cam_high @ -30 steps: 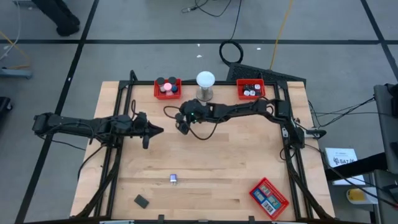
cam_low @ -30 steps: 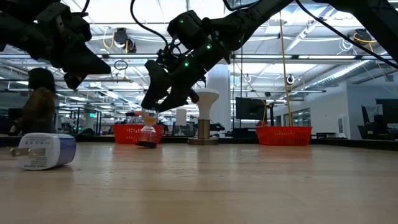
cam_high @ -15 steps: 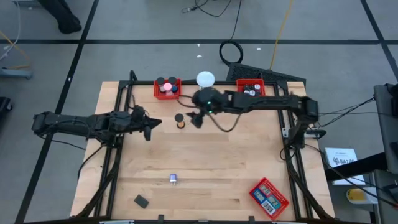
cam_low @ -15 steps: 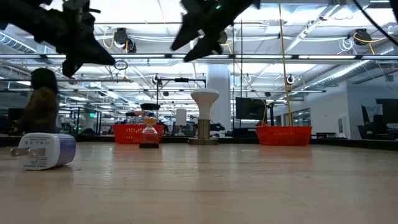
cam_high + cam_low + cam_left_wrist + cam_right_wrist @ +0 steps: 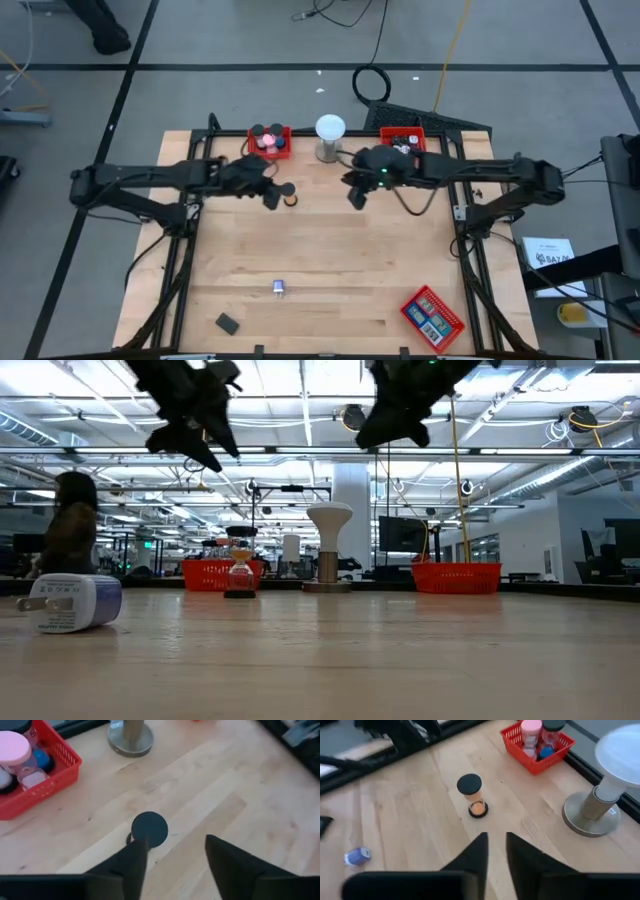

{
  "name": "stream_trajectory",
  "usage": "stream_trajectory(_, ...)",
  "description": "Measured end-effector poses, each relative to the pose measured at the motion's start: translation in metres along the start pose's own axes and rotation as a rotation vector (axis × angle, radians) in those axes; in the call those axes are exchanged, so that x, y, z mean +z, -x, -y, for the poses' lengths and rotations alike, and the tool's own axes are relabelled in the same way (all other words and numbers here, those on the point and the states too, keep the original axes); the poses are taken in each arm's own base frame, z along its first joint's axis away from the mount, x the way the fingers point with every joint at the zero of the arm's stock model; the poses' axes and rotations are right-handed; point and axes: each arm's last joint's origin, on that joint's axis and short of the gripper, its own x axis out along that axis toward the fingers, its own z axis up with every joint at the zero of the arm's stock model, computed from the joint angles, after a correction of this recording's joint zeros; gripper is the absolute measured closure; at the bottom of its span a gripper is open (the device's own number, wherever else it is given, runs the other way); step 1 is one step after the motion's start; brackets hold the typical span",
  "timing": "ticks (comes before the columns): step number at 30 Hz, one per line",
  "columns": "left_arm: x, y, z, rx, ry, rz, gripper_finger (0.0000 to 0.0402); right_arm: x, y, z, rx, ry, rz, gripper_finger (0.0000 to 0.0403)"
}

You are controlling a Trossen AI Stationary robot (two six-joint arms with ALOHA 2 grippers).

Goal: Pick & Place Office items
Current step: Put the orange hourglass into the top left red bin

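Observation:
A small sand timer (image 5: 289, 198) with black caps and orange sand (image 5: 477, 808) stands upright on its lower cap on the table's far middle. My left gripper (image 5: 177, 845) hovers open above the table just left of it (image 5: 274, 194), and the timer's black top (image 5: 149, 829) shows past one finger. My right gripper (image 5: 496, 839) hangs high to the timer's right (image 5: 353, 198), with only a narrow gap between its fingers and nothing in it. A blue-and-white plug (image 5: 279, 288) and a black block (image 5: 227, 323) lie toward the near edge.
A red tray (image 5: 270, 141) of items sits far left and a second one (image 5: 403, 143) far right, with the white globe (image 5: 330, 128) on its metal base between them. A third red tray (image 5: 432, 317) lies near right. Bare wood spans the middle.
My right gripper has let go of the sand timer, which stays upright on the table. It has risen, drawn back toward the table's right edge and narrowed its fingers. My left gripper has risen, gone right toward the timer and opened.

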Motion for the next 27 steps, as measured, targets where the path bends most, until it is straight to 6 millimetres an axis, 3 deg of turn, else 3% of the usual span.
stream_trajectory(6,0.025,-0.027,0.015,0.082,0.04,-0.17,0.0116,-0.023,0.022,0.01,0.039,-0.067,0.105,0.04)
stream_trajectory(14,0.035,-0.068,0.015,0.187,0.059,-0.311,0.0038,-0.041,0.041,0.018,0.092,-0.141,0.229,0.0388)
stream_trajectory(19,0.033,-0.084,0.009,0.236,0.067,-0.353,0.0033,-0.043,0.048,0.02,0.1,-0.144,0.253,0.0396)
stream_trajectory(27,0.026,-0.105,0.007,0.278,0.012,-0.393,0.0076,-0.043,0.048,0.02,0.096,-0.127,0.254,0.0399)
